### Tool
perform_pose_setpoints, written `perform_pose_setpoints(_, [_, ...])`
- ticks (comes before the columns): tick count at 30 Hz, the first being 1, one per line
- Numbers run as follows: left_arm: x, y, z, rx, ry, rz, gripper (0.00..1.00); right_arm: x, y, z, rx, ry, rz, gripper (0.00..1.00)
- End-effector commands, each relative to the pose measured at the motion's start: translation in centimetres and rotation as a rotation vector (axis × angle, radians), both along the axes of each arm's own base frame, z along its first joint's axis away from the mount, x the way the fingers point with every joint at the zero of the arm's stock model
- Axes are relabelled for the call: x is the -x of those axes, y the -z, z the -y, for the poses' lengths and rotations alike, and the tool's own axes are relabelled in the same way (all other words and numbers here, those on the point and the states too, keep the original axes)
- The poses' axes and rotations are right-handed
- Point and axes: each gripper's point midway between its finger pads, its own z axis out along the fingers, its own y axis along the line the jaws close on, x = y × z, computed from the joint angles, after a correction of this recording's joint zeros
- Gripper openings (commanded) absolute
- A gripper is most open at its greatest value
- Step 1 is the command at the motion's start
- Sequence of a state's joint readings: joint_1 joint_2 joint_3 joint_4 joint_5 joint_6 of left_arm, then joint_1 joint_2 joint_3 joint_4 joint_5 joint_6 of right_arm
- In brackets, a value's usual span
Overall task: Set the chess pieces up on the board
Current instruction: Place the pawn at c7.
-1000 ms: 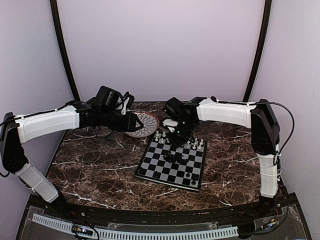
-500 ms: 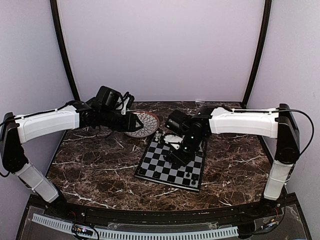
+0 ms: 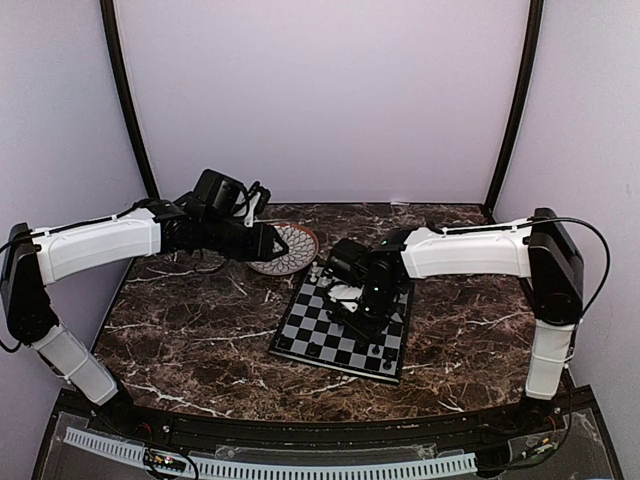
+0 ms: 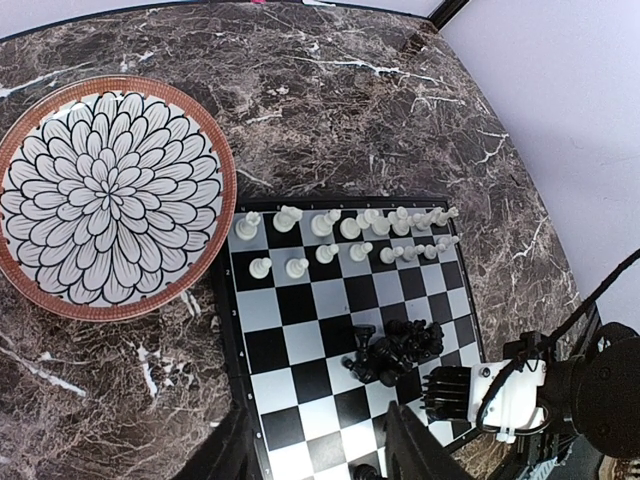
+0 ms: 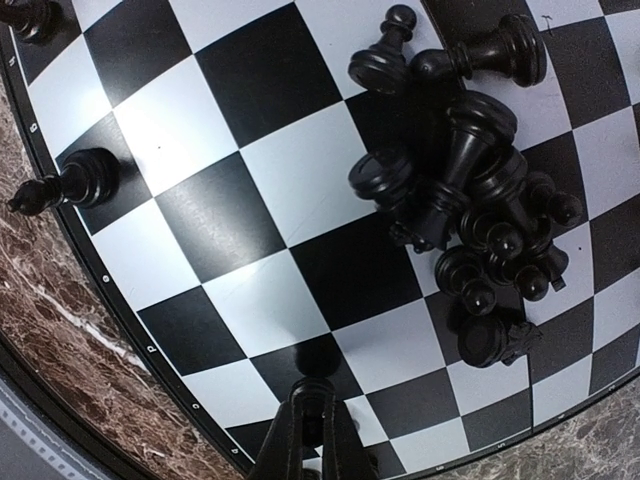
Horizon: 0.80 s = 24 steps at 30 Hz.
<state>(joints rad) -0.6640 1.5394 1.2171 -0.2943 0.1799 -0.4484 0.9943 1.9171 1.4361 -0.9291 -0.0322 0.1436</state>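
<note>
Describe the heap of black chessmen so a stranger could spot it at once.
On the marble table, find the chessboard beside the flowered plate. Near its middle lies a heap of black pieces. Unlike the white pieces standing in two rows, these are tumbled together.

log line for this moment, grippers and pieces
left gripper: open, empty, near plate | right gripper: holding a black piece, low over board | white pieces: two rows, far edge | black pieces: mostly heaped mid-board

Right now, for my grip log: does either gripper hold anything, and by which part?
Yes: the right gripper is holding a black piece by its top, the left gripper open and empty.
</note>
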Motion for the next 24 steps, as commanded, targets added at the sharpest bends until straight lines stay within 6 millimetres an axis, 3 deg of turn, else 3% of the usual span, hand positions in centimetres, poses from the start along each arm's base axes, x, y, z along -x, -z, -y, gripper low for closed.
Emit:
perform_pose_setpoints(1, [0.2,-0.9,0.3,0.007,0.017,0.008,0.47,-0.1,0.6,-0.4,-0.006,0.006,0.003,0.0])
perform_pose_setpoints(19, [0.5,-0.1,0.1,0.005,0.008,-0.014,0.47,0.5,1.7,0.0,0.022,-0.005,-0.035,0.0])
perform_pose_setpoints(24, [0.4,0.0,0.2,0.005,0.01,-0.014,0.47,0.3,1.6,0.1,0.029,-0.002,-0.028,0.12])
